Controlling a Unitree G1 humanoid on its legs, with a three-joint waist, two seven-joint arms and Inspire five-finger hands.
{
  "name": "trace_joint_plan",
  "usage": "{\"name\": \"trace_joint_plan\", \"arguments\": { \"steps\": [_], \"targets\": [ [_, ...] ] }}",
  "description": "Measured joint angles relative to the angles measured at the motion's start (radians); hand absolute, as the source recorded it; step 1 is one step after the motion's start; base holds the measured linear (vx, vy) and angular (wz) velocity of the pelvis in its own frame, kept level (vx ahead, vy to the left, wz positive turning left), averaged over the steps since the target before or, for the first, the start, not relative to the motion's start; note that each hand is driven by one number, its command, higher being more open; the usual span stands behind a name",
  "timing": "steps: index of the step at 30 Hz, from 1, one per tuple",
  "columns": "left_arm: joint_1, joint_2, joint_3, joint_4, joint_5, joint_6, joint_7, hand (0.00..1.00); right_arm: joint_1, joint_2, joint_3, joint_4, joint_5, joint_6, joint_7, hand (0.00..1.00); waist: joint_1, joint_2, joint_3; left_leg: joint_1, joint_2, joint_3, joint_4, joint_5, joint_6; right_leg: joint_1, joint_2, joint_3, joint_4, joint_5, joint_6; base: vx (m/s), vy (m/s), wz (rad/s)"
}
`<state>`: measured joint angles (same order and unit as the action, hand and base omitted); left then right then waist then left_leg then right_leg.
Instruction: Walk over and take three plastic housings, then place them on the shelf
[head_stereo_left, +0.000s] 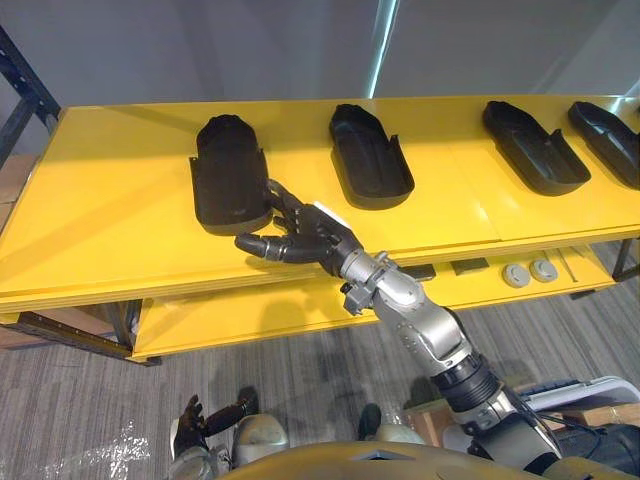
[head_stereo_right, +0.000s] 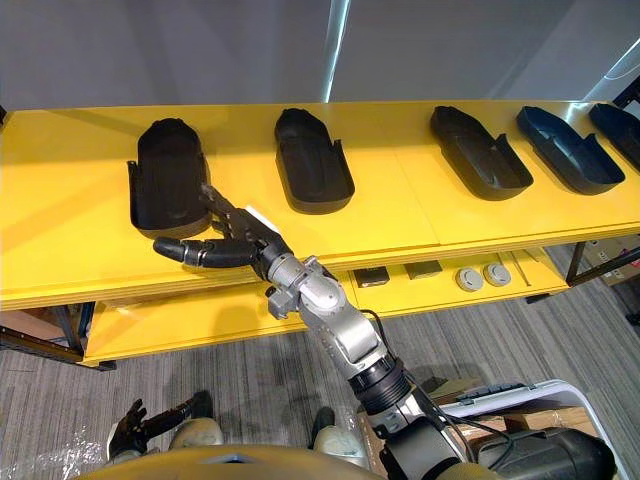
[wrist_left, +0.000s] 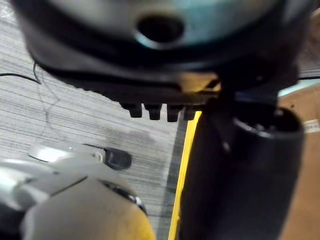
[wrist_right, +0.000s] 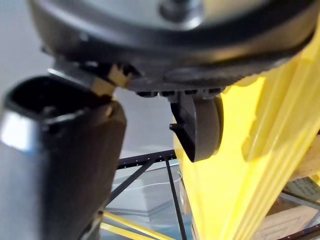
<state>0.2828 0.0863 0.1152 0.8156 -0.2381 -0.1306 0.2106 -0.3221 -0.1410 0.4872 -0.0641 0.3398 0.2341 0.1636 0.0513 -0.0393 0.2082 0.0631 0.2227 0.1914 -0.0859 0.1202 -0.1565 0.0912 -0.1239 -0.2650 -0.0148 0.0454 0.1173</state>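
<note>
Several black plastic housings lie in a row on the yellow shelf top (head_stereo_left: 120, 230). My right hand (head_stereo_left: 305, 235) reaches in from the lower right to the leftmost housing (head_stereo_left: 230, 170). Its straight fingers touch that housing's near right corner, and the thumb sticks out to the left just in front of it. Nothing is gripped. The right wrist view has that housing's edge (wrist_right: 200, 125) just past the fingers. A second housing (head_stereo_left: 370, 155) and a third housing (head_stereo_left: 533, 145) lie further right. My left hand (head_stereo_left: 205, 415) hangs low near the floor, open with nothing in it.
A fourth housing (head_stereo_left: 608, 140) lies to the right of the third. A lower yellow shelf (head_stereo_left: 250, 315) carries two round grey discs (head_stereo_left: 530, 272) and small dark flat parts (head_stereo_left: 470, 266). A dark metal rack post (head_stereo_left: 25, 85) stands at the far left. A box (head_stereo_left: 590, 400) sits lower right.
</note>
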Motion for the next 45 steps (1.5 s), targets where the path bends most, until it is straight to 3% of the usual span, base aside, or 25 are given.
{"name": "trace_joint_plan", "arguments": {
  "steps": [7, 12, 17, 20, 27, 31, 34, 38, 41, 45],
  "targets": [
    [0.0, 0.0, 0.0, 0.003, 0.0, 0.0, 0.004, 1.0, 0.004, 0.001, -0.009, 0.0, -0.023, -0.028, -0.057, 1.0, 0.001, 0.0, 0.0, 0.0, 0.0, 0.0, -0.002, 0.0, 0.0, 0.0, 0.0, 0.0, 0.0, 0.0, 0.0, 0.0, 0.0, 0.0],
    [0.001, -0.002, 0.007, 0.016, 0.001, -0.005, 0.003, 1.0, 0.005, -0.002, -0.145, -0.106, -0.11, -0.152, -0.113, 1.0, 0.001, -0.001, -0.001, 0.003, 0.0, 0.003, -0.003, 0.001, -0.001, 0.001, 0.0, 0.001, 0.0, 0.0, 0.0, 0.0, 0.0, -0.02],
    [0.012, -0.024, 0.049, 0.018, 0.002, -0.033, 0.002, 1.0, 0.044, -0.007, -0.297, -0.318, -0.14, -0.318, -0.181, 1.0, -0.007, -0.003, -0.008, 0.022, -0.003, 0.034, -0.003, -0.003, -0.003, -0.002, -0.003, 0.028, -0.002, 0.001, 0.003, 0.01, 0.004, -0.16],
    [0.03, -0.03, 0.055, 0.018, 0.008, -0.045, 0.0, 1.0, 0.117, -0.02, -0.382, -0.347, -0.151, -0.377, -0.2, 1.0, -0.024, -0.003, -0.041, 0.028, -0.005, 0.048, -0.003, -0.008, -0.003, -0.004, -0.005, 0.039, -0.004, 0.003, 0.005, 0.01, 0.01, -0.09],
    [0.034, -0.029, 0.048, 0.033, 0.059, -0.045, -0.024, 1.0, 0.363, -0.02, -0.622, -0.341, -0.169, -0.359, -0.282, 1.0, -0.058, 0.01, -0.069, 0.053, -0.003, 0.125, -0.003, -0.023, -0.005, -0.035, -0.001, 0.119, -0.005, 0.012, 0.014, -0.01, 0.012, -0.33],
    [0.038, -0.018, 0.046, 0.059, 0.133, -0.038, -0.038, 1.0, 0.477, -0.019, -0.781, -0.33, -0.18, -0.29, -0.378, 1.0, -0.112, 0.012, -0.07, 0.109, 0.001, 0.266, -0.003, -0.044, -0.018, -0.075, 0.019, 0.251, -0.007, 0.039, 0.009, 0.01, 0.024, -0.93],
    [0.041, -0.019, 0.049, 0.061, 0.132, -0.023, -0.038, 1.0, 0.602, 0.009, -0.841, -0.319, -0.169, -0.263, -0.39, 1.0, -0.147, 0.014, -0.073, 0.153, 0.001, 0.377, -0.003, -0.064, -0.028, -0.097, 0.037, 0.342, -0.022, 0.062, 0.01, 0.02, 0.025, -1.08],
    [0.033, -0.022, 0.058, 0.069, 0.131, -0.02, -0.039, 1.0, 0.768, 0.076, -0.851, -0.307, -0.159, -0.263, -0.397, 1.0, -0.217, 0.017, -0.077, 0.213, 0.006, 0.512, -0.002, -0.086, -0.049, -0.11, 0.067, 0.434, -0.052, 0.09, 0.011, 0.0, 0.013, -0.93],
    [0.016, -0.036, 0.058, 0.056, 0.131, -0.022, -0.041, 1.0, 0.834, 0.11, -0.846, -0.291, -0.127, -0.265, -0.397, 1.0, -0.226, 0.021, -0.083, 0.244, 0.02, 0.567, -0.002, -0.102, -0.062, -0.111, 0.085, 0.434, -0.059, 0.098, 0.009, -0.04, -0.003, -0.52],
    [-0.002, -0.086, 0.037, 0.048, 0.138, -0.019, -0.042, 1.0, 0.862, 0.116, -0.793, -0.298, -0.092, -0.292, -0.353, 1.0, -0.244, 0.033, -0.106, 0.241, 0.031, 0.573, 0.0, -0.103, -0.065, -0.118, 0.096, 0.429, -0.059, 0.099, 0.011, -0.02, -0.009, -0.06]
  ]
}}
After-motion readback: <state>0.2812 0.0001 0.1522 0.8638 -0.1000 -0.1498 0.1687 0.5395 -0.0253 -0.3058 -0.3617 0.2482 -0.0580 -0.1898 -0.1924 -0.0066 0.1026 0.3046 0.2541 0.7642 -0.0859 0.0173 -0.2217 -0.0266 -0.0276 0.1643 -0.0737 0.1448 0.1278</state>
